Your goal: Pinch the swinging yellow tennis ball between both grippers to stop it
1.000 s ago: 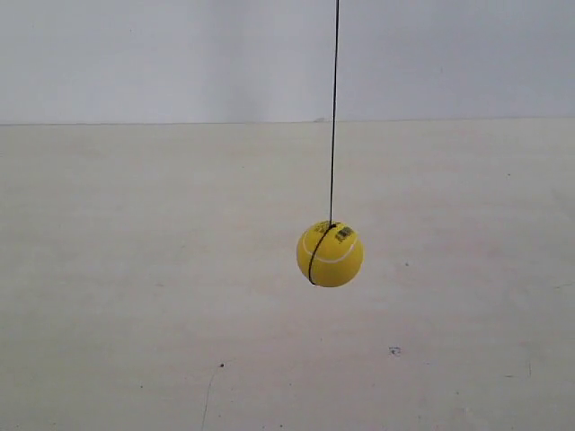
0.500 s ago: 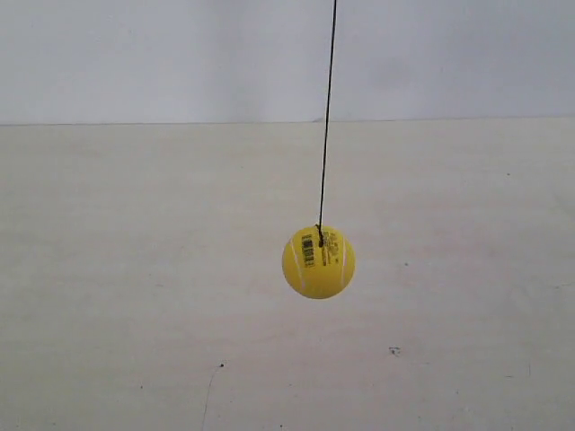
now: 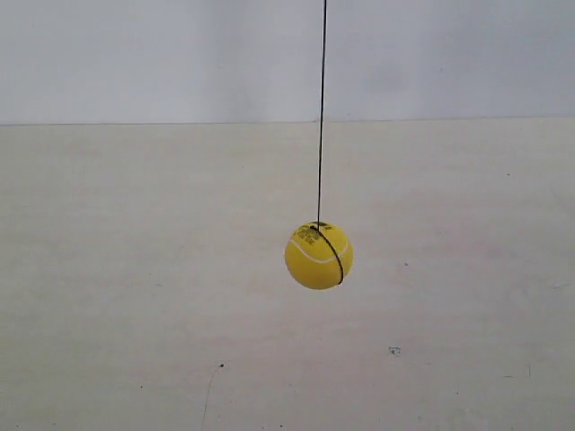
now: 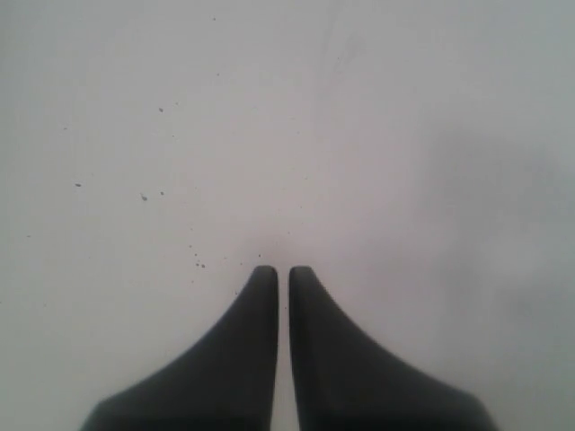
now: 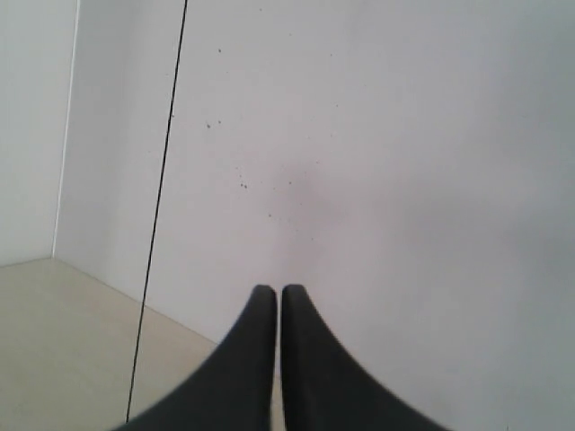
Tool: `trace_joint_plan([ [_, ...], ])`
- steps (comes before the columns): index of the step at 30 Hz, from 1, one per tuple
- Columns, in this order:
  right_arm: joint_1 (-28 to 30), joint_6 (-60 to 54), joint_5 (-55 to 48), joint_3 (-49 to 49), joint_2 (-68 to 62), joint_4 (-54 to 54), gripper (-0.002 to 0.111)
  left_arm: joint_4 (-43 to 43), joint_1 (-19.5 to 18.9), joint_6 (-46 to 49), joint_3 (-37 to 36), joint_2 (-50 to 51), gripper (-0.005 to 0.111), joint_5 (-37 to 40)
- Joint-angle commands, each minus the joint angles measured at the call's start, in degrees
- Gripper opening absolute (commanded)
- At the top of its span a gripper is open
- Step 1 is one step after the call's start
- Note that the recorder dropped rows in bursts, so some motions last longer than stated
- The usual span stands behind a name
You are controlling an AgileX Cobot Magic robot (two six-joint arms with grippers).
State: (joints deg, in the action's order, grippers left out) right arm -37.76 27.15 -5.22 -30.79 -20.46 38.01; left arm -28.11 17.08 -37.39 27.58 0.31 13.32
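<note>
text: none legible | yellow tennis ball (image 3: 319, 256): black print (image 3: 310, 232), too small to read

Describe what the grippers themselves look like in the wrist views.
The left gripper and right gripper look alike: each has two matte black fingers, broad at the base, curving to narrow rounded tips. No markings or cables show.
</note>
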Motion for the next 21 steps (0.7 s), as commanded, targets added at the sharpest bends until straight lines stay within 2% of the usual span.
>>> trace_joint_plan([
  [1, -0.13, -0.03, 0.27, 0.07, 0.48, -0.14, 0.0, 0.27, 0.12, -0.59, -0.24, -0.31, 0.005, 0.46],
  [7, -0.13, -0.14, -1.16, 0.07, 0.48, -0.14, 0.0, 0.15, 0.12, -0.59, -0.24, -0.31, 0.005, 0.46],
  [11, 0.28, 1.33, -14.3, 0.46, 0.48, -0.14, 0.0, 0.15, 0.12, -0.59, -0.24, -0.31, 0.005, 0.46],
  [13, 1.98, 2.87, -16.62, 1.95, 0.48, -0.14, 0.0, 0.15, 0.12, -0.59, -0.24, -0.31, 0.005, 0.46],
  [17, 10.15, 4.32, -15.28, 5.75, 0.48, -1.89, 0.0, 0.15, 0.12, -0.59, -0.24, -0.31, 0.005, 0.46],
  [19, 16.15, 4.22, -13.52, 7.84, 0.48, -4.79, 0.0, 0.15, 0.12, -0.59, -0.24, -0.31, 0.005, 0.46],
  [21, 27.63, -0.67, -8.75, 11.56, 0.58, -12.91, 0.0, 0.15, 0.12, -0.59, -0.24, -0.31, 0.005, 0.46],
])
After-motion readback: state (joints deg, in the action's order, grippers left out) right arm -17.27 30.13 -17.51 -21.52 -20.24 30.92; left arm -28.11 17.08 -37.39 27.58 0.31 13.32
